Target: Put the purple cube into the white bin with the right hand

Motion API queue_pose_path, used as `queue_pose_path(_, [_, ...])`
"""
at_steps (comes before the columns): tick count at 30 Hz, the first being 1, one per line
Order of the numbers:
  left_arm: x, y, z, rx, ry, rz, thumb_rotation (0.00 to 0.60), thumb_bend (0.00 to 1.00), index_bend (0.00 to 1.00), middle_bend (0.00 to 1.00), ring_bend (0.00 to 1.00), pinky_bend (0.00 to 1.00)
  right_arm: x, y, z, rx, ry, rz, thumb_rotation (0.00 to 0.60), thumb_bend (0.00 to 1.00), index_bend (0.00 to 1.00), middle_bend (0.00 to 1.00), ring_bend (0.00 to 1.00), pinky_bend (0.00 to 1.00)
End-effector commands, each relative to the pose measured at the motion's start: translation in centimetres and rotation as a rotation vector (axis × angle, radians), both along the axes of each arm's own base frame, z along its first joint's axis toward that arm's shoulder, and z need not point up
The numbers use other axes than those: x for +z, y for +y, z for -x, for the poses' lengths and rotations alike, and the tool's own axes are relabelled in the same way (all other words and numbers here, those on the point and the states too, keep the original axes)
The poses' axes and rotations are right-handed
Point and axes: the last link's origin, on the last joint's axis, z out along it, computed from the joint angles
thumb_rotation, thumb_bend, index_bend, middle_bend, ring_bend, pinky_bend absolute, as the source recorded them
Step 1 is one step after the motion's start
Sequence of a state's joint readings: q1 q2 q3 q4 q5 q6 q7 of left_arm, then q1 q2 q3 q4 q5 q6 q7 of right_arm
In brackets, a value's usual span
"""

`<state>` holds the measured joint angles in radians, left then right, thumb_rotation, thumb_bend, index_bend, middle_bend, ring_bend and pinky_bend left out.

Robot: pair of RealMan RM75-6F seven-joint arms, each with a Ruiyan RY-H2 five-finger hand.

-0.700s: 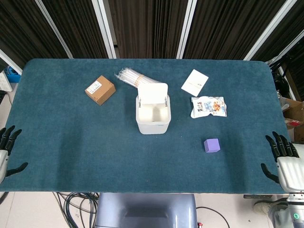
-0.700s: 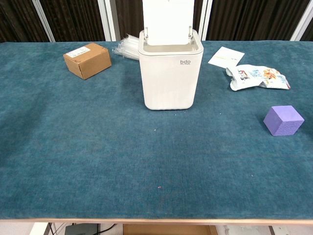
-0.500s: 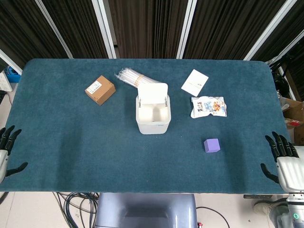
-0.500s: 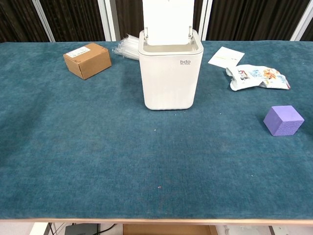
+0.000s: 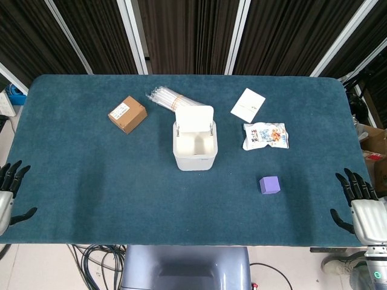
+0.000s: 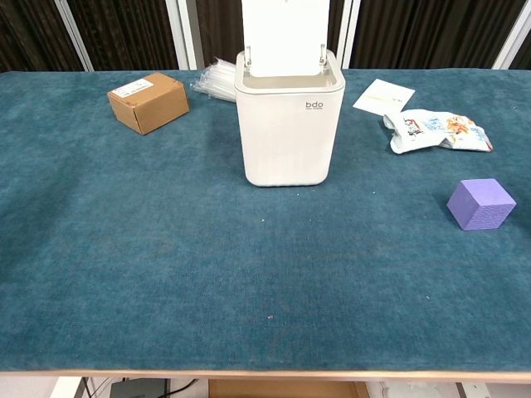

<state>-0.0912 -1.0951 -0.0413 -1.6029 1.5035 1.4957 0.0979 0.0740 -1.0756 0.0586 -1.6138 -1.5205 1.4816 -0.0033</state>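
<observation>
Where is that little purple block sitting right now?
In the head view the purple cube sits alone on the table's right side, below the snack packet and right of the white bin, untouched.

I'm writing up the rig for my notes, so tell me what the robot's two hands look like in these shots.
Only the head view shows them, at the bottom corners. The right hand has slim black fingers on a pale grey-white palm block. The left hand looks the same, black fingers on a light body, but is mostly cut off. The arms, cables and any markings aren't visible.

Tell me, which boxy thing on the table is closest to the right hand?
The purple cube. It sits nearest the right hand; the brown cardboard box lies far across.
</observation>
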Motion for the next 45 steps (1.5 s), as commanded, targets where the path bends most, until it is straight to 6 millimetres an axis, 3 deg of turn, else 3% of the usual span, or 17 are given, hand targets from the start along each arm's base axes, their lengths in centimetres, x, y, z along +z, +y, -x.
queue_pose_path(1, [0.1, 0.0, 0.0, 0.000, -0.002, -0.003, 0.600, 0.04, 0.15, 0.11, 0.00, 0.00, 0.0, 0.0, 0.0, -0.002, -0.001, 0.000, 0.600, 0.20, 0.03, 0.00, 0.02, 0.16])
queue_pose_path(6, [0.2, -0.1, 0.0, 0.007, -0.004, -0.001, 0.600, 0.04, 0.15, 0.11, 0.00, 0.00, -0.2, -0.4, 0.7, -0.043, -0.008, -0.026, 0.600, 0.18, 0.03, 0.00, 0.02, 0.16])
queue_pose_path(9, [0.1, -0.1, -0.1, 0.000, -0.007, 0.000, 0.600, 0.04, 0.15, 0.11, 0.00, 0.00, -0.3, -2.6, 0.6, -0.032, 0.046, -0.120, 0.600, 0.16, 0.03, 0.00, 0.02, 0.16])
queue_pose_path(17, [0.2, -0.1, 0.0, 0.001, -0.008, 0.002, 0.600, 0.05, 0.15, 0.11, 0.00, 0.00, -1.8, -6.4, -1.6, 0.033, 0.089, -0.318, 0.600, 0.15, 0.03, 0.01, 0.02, 0.16])
queue_pose_path(23, [0.0, -0.1, 0.0, 0.006, -0.001, 0.014, 0.600, 0.05, 0.15, 0.11, 0.00, 0.00, -4.7, -9.7, -3.8, 0.075, 0.112, -0.451, 0.600, 0.15, 0.03, 0.02, 0.03, 0.16])
queue_pose_path(33, [0.1, -0.1, 0.1, 0.025, 0.007, 0.005, 0.600, 0.05, 0.15, 0.11, 0.00, 0.00, -9.2, -12.4, -5.0, 0.080, 0.152, -0.577, 0.600, 0.15, 0.04, 0.06, 0.04, 0.16])
queue_pose_path(39, [0.4, -0.1, 0.1, 0.027, 0.004, -0.005, 0.600, 0.05, 0.15, 0.11, 0.00, 0.00, -10.6, -13.9, -4.4, 0.047, 0.165, -0.586, 0.600, 0.15, 0.09, 0.12, 0.10, 0.16])
queue_pose_path(45, [0.4, -0.2, 0.0, 0.018, 0.005, -0.006, 0.600, 0.05, 0.16, 0.11, 0.00, 0.00, -11.7, -14.2, -3.8, 0.031, 0.172, -0.609, 0.600, 0.15, 0.13, 0.21, 0.17, 0.16])
